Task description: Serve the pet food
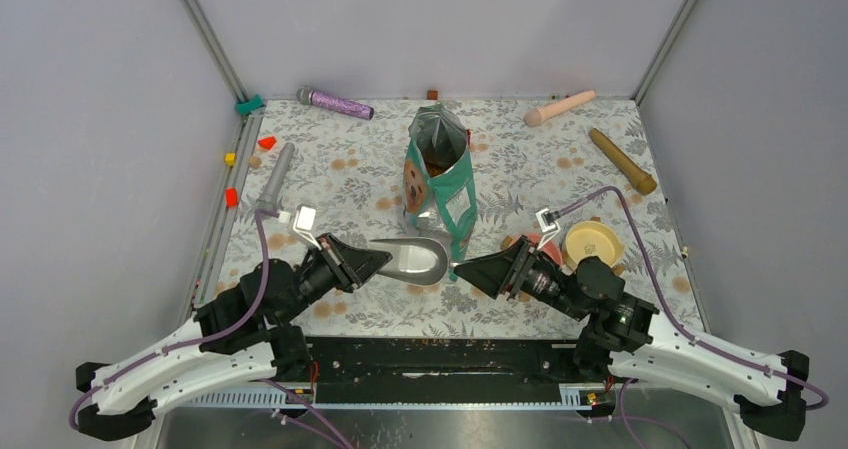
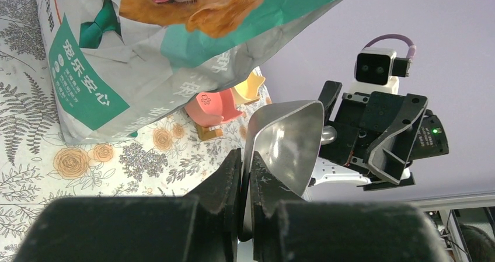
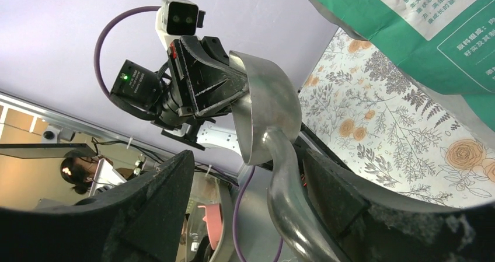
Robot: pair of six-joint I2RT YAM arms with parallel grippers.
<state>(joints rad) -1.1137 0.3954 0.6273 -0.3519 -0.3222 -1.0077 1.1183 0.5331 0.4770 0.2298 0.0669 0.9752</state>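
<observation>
The teal-and-white pet food bag [image 1: 440, 184] stands open mid-table, and brown kibble [image 1: 437, 159] shows in its mouth. In front of it a grey metal scoop [image 1: 415, 259] hangs level between both arms. My left gripper [image 1: 378, 260] is shut on the scoop's thin rim [image 2: 265, 157]. My right gripper [image 1: 472, 270] is open, its fingers [image 3: 327, 186] straddling the scoop's handle [image 3: 286, 192] with a gap on one side. The scoop's bowl [image 2: 289, 139] looks empty. The bag's dog print [image 2: 192, 5] fills the top of the left wrist view.
A yellow bowl [image 1: 590, 241] and a pink bowl [image 2: 213, 107] sit right of the bag, by the right arm. A purple tube [image 1: 335, 102], beige cylinder [image 1: 560, 107], brown cylinder [image 1: 622, 161] and grey cylinder [image 1: 275, 179] lie toward the back. Small coloured blocks [image 1: 232, 197] line the left edge.
</observation>
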